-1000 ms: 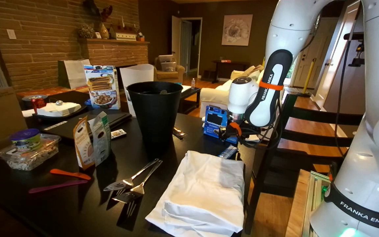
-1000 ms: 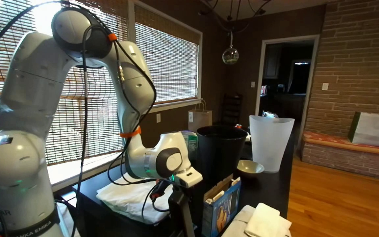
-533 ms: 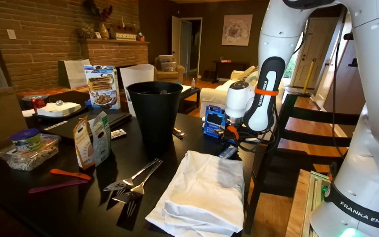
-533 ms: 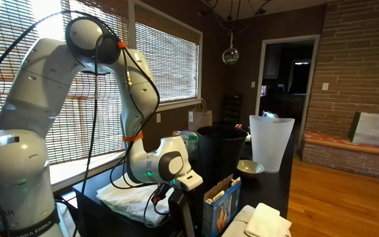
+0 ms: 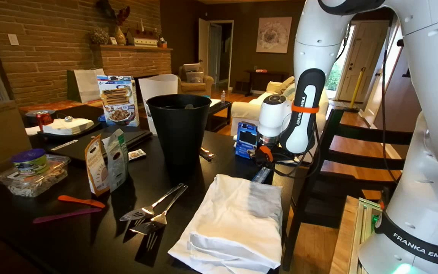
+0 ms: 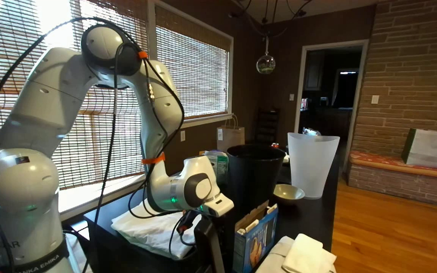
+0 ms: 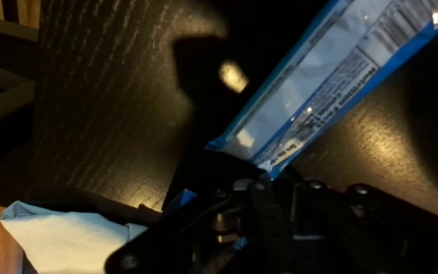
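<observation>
While the snack bar (image 7: pixel 306 95) is pinched by one end in the clenched gripper (image 7: pixel 269 182), just beside the white cloth (image 5: pixel 236 220), its long axis is pointed toward that cloth; farther from it, the blue box (image 5: pixel 245 140) is seen.

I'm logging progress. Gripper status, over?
Gripper shut on blue-and-white wrapper, by the look. Lift unclear. Blue box close beside, possibly in the way.

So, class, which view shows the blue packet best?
The wrist view: the blue packet looms large there, its print partly legible. An exterior view shows just a strip of it beyond the white cloth; elsewhere I cannot make it out.
</observation>
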`<action>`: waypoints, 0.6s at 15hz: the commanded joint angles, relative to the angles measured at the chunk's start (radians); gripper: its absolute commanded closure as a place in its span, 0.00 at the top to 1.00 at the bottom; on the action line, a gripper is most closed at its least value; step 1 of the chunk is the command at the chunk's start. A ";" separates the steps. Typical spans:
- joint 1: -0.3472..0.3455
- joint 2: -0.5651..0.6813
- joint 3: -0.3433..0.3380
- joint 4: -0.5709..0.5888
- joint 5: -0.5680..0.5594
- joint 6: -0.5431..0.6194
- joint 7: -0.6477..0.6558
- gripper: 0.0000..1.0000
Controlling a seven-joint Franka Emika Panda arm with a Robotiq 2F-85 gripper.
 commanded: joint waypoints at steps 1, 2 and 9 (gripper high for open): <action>0.044 0.036 -0.042 0.007 0.000 0.029 0.029 0.00; 0.051 0.031 -0.048 0.004 0.000 0.026 0.029 0.00; 0.017 -0.153 0.016 -0.061 0.011 -0.101 -0.032 0.00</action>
